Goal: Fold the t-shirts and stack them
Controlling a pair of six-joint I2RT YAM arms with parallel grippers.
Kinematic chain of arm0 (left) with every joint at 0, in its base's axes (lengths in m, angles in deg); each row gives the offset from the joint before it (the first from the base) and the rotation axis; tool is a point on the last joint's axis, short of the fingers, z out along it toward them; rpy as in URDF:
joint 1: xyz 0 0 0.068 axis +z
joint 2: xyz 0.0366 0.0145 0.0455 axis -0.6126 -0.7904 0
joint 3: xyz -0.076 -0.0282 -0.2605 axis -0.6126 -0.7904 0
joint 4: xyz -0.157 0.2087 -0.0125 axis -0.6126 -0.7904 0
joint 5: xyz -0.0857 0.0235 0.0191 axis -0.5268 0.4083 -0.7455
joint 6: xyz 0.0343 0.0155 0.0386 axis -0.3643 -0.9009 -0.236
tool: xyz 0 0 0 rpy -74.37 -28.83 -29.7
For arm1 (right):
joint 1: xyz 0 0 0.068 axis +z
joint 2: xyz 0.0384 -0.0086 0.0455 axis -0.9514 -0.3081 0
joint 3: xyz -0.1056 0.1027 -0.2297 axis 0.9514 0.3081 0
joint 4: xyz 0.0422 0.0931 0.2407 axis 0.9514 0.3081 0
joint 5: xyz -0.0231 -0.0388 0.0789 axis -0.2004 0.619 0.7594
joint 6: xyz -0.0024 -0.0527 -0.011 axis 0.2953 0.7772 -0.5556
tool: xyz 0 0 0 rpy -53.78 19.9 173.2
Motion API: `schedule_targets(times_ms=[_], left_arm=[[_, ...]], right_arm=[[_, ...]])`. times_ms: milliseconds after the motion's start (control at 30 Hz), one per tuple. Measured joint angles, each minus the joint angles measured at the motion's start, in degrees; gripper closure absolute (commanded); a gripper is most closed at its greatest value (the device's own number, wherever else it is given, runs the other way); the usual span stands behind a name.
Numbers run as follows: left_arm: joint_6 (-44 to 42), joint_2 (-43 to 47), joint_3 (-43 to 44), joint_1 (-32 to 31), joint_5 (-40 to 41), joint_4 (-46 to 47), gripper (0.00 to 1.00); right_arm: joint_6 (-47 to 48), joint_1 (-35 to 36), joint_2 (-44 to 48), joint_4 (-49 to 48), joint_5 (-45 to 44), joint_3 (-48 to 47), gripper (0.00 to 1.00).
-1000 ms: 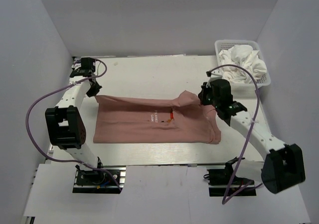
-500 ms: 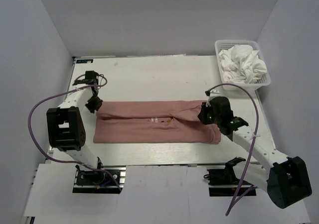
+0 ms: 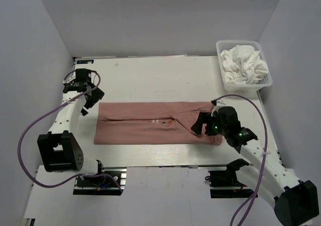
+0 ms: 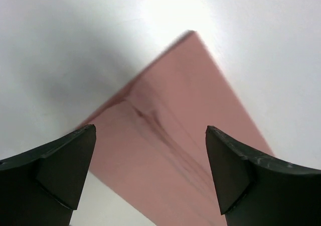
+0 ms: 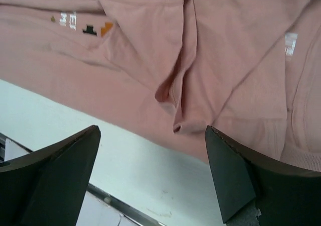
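Observation:
A dusty pink t-shirt (image 3: pixel 150 128) lies flat on the table as a long band folded lengthwise, its small chest graphic (image 3: pixel 168 121) near the fold line. My left gripper (image 3: pixel 90 103) hovers open just off the shirt's far left corner (image 4: pixel 175 105), holding nothing. My right gripper (image 3: pixel 198 127) is open above the shirt's right part, where a sleeve fold (image 5: pixel 176 103) bunches up, and nothing sits between its fingers (image 5: pixel 246 181). Plain white t-shirts (image 3: pixel 243 65) lie crumpled in the basket.
The white mesh basket (image 3: pixel 269 83) stands at the back right corner of the table. Grey walls close in the left, right and back. The table's near edge (image 5: pixel 105 198) runs just below the shirt's front hem.
Both grippers have opened and let go of the pink shirt after bringing its far edge down over the back part. The left gripper has moved slightly toward the near side, the right farther.

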Motion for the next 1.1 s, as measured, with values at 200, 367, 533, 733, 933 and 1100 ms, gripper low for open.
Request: schedule_targets(times_ms=[200,367,533,733,933,1100], left_arm=[[-4.48,1.36,-2.05,-0.55,-9.55,6.58,0.00],[-6.95,1.66,-5.79,-0.63,-12.90,7.19,0.00],[-8.13,5.44,-7.67,-0.63,-13.94,6.86,0.00],[-8.59,9.18,-7.67,-0.63,-13.99,7.13,0.00],[-8.61,9.25,-7.72,-0.63,-14.47,7.98,0.00],[-8.68,9.07,-7.85,-0.63,-14.80,8.50,0.00]], right_arm=[[1.01,0.00,-14.25,-5.25,-0.92,-7.23,0.10],[2.58,0.24,-28.98,-9.68,0.50,-12.33,0.10],[2.78,2.34,-36.81,-11.72,4.48,-12.66,0.10],[3.67,5.88,-37.31,-14.05,10.73,-11.65,0.10],[7.69,10.71,-34.07,-13.42,12.70,-9.42,0.10],[10.38,13.40,-31.50,-13.20,9.97,-6.60,0.10]])
